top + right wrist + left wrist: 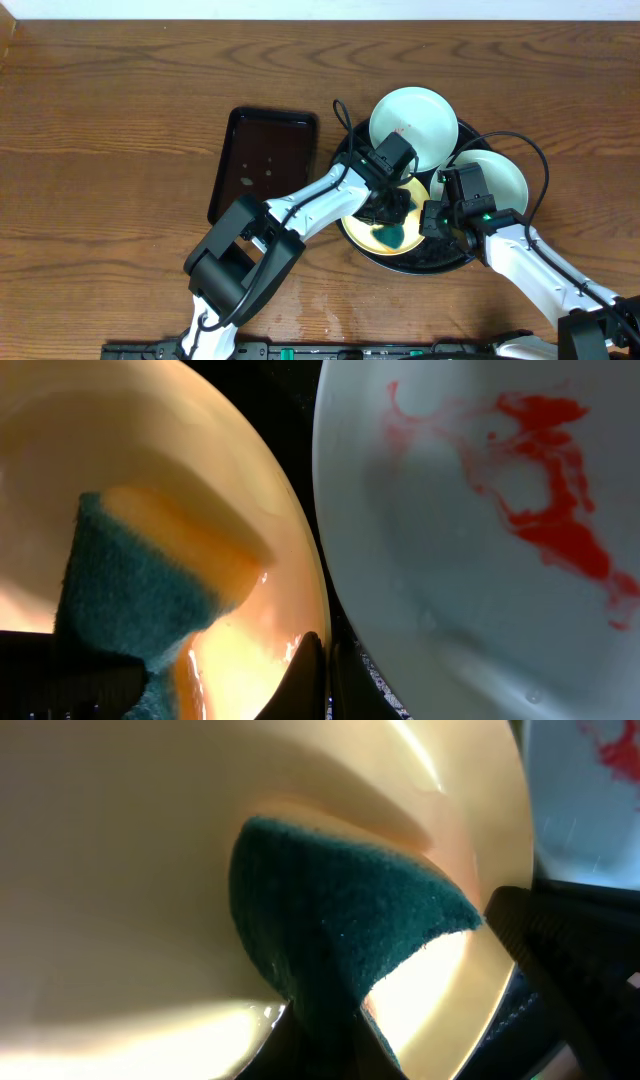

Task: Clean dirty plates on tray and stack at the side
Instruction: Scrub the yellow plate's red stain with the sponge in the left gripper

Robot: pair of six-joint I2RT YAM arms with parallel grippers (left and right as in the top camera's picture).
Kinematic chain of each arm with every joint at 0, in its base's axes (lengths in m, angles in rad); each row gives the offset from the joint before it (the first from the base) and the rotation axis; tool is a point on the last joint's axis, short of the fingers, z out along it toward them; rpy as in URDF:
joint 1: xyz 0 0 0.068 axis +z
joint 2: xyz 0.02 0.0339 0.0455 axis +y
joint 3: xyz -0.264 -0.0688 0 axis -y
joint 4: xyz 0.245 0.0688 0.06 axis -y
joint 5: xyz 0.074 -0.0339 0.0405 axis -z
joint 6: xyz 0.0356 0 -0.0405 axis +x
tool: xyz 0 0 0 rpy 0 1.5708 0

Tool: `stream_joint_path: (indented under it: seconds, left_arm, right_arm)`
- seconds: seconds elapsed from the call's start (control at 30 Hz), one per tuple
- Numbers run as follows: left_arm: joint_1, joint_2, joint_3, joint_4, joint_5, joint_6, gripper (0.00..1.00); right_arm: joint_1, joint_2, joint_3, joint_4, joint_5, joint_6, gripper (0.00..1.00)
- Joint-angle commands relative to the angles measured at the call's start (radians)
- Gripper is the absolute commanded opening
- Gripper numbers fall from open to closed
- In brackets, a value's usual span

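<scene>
On the round black tray [425, 262], the left pincer [389, 212] was clamped on a green sponge [340, 910], pressing it onto the yellow plate [120, 870] directly beneath. The right pincer [318, 672] seemed closed on that plate's right rim, steadying it, though the view was tight. A red-smeared mint plate [480, 560] lay just beside, nearer the right arm.

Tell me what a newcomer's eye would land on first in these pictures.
The green sponge pressed into the yellow plate, at the near side of the round black tray, grabs the eye first. Next comes the bright red smear spread across the pale plate right beside it.
</scene>
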Motion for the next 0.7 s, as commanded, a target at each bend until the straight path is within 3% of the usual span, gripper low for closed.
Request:
stream_joint_path:
  seconds: [0.0,0.17,0.27,0.43,0.67]
  left_arm:
    - [0.031,0.04,-0.026,-0.105,-0.225,0.034,0.08]
    - [0.105,0.04,-0.026,-0.252,-0.632,-0.088,0.07]
    - [0.134,0.04,-0.023,-0.307,-0.766,-0.119,0.07]
    - [0.14,0.033,-0.006,-0.327,-0.714,-0.119,0.08]
    - [0.139,-0.031,0.068,-0.361,-0.412,-0.111,0.08]
  right_arm:
    - [0.005,-0.004,0.0,-0.006,-0.035,-0.021,0.01]
    - [0.005,-0.004,0.0,-0.013,-0.035,-0.021,0.01]
    - [0.005,-0.004,0.0,-0.017,-0.035,-0.021,0.01]
    - [0.005,-0.004,0.0,-0.024,-0.034,-0.021,0.01]
    - [0.005,-0.004,0.0,-0.028,-0.034,-0.021,0.01]
